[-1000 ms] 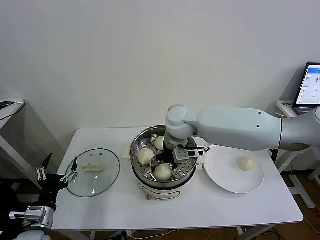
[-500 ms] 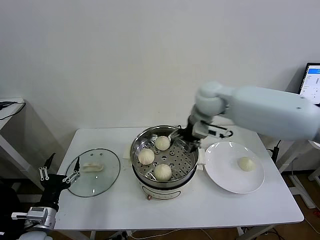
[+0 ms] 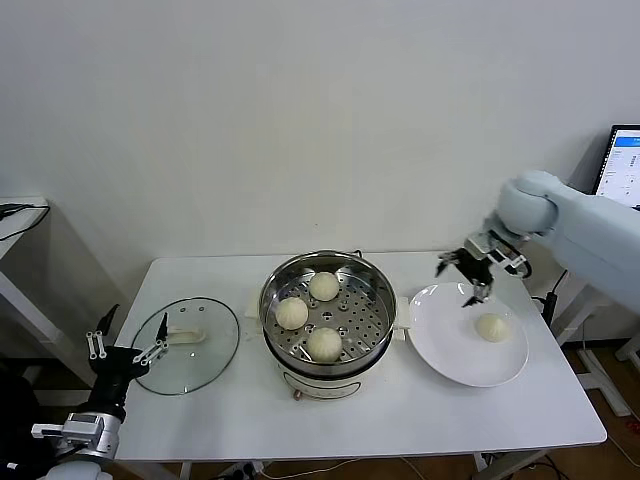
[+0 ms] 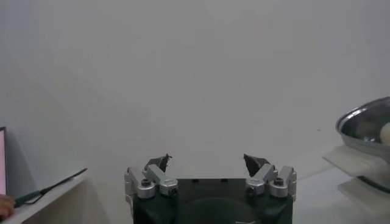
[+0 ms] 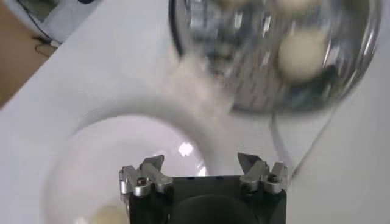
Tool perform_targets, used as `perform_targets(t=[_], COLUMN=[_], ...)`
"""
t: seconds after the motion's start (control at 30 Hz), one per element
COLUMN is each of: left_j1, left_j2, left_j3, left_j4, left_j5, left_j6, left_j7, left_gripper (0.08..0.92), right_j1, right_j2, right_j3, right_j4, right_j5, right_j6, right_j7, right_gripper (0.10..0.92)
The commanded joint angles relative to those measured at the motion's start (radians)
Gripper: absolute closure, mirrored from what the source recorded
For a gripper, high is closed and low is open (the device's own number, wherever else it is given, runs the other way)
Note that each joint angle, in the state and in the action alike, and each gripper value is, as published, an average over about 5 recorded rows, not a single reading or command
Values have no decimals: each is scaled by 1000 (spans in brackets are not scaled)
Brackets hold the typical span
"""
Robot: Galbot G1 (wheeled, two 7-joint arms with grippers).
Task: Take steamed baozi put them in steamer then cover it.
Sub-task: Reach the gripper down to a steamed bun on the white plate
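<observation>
Three buns (image 3: 323, 286) already lie in the steamer (image 3: 275, 283); the last bun (image 3: 491, 327) sits on the plate (image 3: 440, 340). The right gripper (image 3: 466, 272), jaws spread and empty, hovers above the plate. It must descend onto this bun. The left gripper (image 3: 128, 348) waits released near the lid (image 3: 200, 360).

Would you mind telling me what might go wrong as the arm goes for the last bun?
The last baozi lies loose on the smooth white plate, so the open right gripper could nudge it away rather than grasp it. The steamer already holds three buns, so the fourth might land on one.
</observation>
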Motion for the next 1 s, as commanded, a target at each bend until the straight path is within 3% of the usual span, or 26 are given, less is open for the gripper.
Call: perform_targets(t=[0.03,1.0], left_j1=[-1,-1], left_j2=[-1,-7], left_j3=[9,1], left_j4=[-1,12], left_j5=[3,10], left_j6=[1,-4], left_j7=[-2,-3], left_gripper=[177,177], right_j1=[-303,-397], right_j2=[-36,170], right_j3=[332,470], right_j4=[-224,-443], right_j5=[-202,-379], right_j6=[-67,-17], right_j7=[-53,42], right_gripper=[203,203])
